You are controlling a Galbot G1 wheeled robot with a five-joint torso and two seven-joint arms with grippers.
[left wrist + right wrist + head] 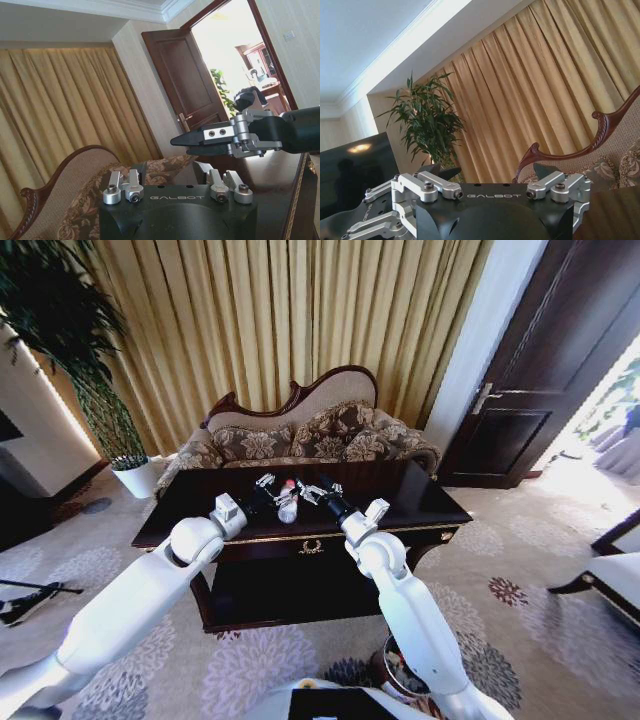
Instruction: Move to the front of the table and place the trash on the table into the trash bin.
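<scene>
The dark glossy table point(420, 508) with gold trim stands right in front of me. Above its top I hold the trash, a clear bottle with a red label point(288, 503), between my two grippers. My left gripper point(262, 483) point(170, 172) holds the bottle between its fingers. My right gripper point(312, 491) point(490, 170) is open just right of it, empty, and the left wrist view shows it from the side point(200, 140). The trash bin point(388, 665) sits low on the floor by my right arm, mostly hidden behind it.
A patterned sofa point(300, 440) with a carved wooden frame stands behind the table, before gold curtains. A plant in a white pot point(135, 478) is at the back left. A dark door point(540, 360) is at the right, with a pale-cushioned bench point(610, 580) near it.
</scene>
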